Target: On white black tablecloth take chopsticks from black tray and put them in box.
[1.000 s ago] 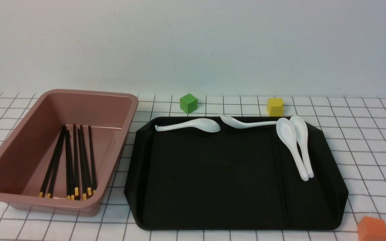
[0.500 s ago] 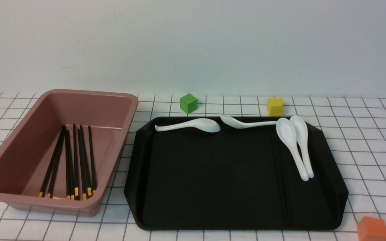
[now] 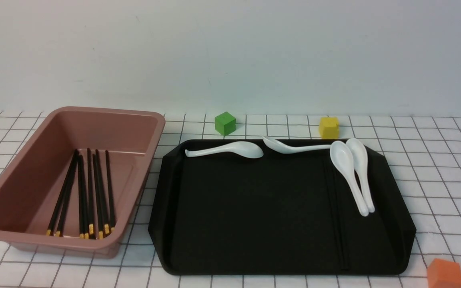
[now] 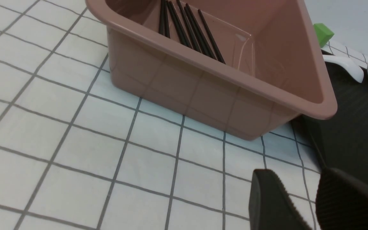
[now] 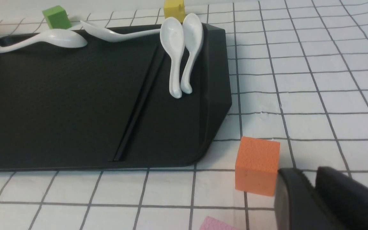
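Chopsticks [image 3: 84, 196] are seen lying bundled in the box [image 3: 22, 224], left of the tray [image 3: 254, 224] on the cloth [image 3: 434, 176]. Four spoons [image 3: 350, 172] are left along the tray's far and right edge. Left gripper [image 4: 302, 201]: slightly parted, empty. Right gripper [image 5: 313, 195]: nearly closed, empty, beside an orange cube [image 5: 256, 164].

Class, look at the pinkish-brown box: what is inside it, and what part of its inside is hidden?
The box holds a bundle of black chopsticks lying on its floor, yellow-banded ends toward the camera. In the front view, the near wall hides the floor strip just behind it.
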You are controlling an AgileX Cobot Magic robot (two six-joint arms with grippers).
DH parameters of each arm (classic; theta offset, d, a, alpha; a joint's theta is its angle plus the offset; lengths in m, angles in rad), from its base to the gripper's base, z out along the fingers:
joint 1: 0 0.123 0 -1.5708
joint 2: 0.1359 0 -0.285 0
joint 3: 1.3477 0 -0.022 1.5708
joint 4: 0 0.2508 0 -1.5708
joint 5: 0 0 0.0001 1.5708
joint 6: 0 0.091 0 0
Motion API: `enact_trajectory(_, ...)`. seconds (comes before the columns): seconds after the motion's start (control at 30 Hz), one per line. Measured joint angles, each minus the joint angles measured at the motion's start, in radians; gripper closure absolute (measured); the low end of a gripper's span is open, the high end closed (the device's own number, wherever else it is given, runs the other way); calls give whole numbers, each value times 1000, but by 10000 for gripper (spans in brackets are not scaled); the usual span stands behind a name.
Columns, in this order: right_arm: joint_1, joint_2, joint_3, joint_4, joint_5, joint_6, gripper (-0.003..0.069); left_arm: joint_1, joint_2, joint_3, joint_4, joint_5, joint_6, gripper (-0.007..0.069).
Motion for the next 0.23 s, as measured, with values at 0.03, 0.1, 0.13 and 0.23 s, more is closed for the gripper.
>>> enact_trajectory(0.03, 0, 0, 0, 0, 0, 0, 535, 0, 0, 0, 0, 0, 0, 386)
enact_trajectory(0.1, 0, 0, 0, 0, 0, 0, 532, 0, 0, 0, 0, 0, 0, 386)
enact_trajectory(0.13, 0, 0, 0, 0, 0, 0, 532, 0, 0, 0, 0, 0, 0, 386)
enact_trajectory(0.23, 0, 0, 0, 0, 0, 0, 528, 0, 0, 0, 0, 0, 0, 386)
